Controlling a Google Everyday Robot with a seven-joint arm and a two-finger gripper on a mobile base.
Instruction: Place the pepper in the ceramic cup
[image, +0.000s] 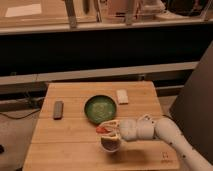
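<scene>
- Leftmost on the wooden table (75, 150): a dark flat rectangular item (58, 109), lying alone, well apart from the rest.
- Next, approx. mid-table: green bowl (100, 108), upright, wide, greenish inside.
- Just below-right of the bowl, nr the table's front edge: ceramic cup (110, 144), small, white outside w/ dark pinkish inside, upright.
- Pepper (102, 130), orange-red, sits directly above the cup's rim, left end sticking out past the tool's tips; not inside the cup.
- Tool (111, 128) hovers right over the cup, pale fingers (109, 123) pointing left, opening around the pepper w/ a wide gap between them.
- Behind and right of the bowl: pale rectangular block (122, 96), flat on the table, close to the bowl but not touching.
- Far right: white arm (160, 129) runs from the tool off toward the lower right corner.
</scene>
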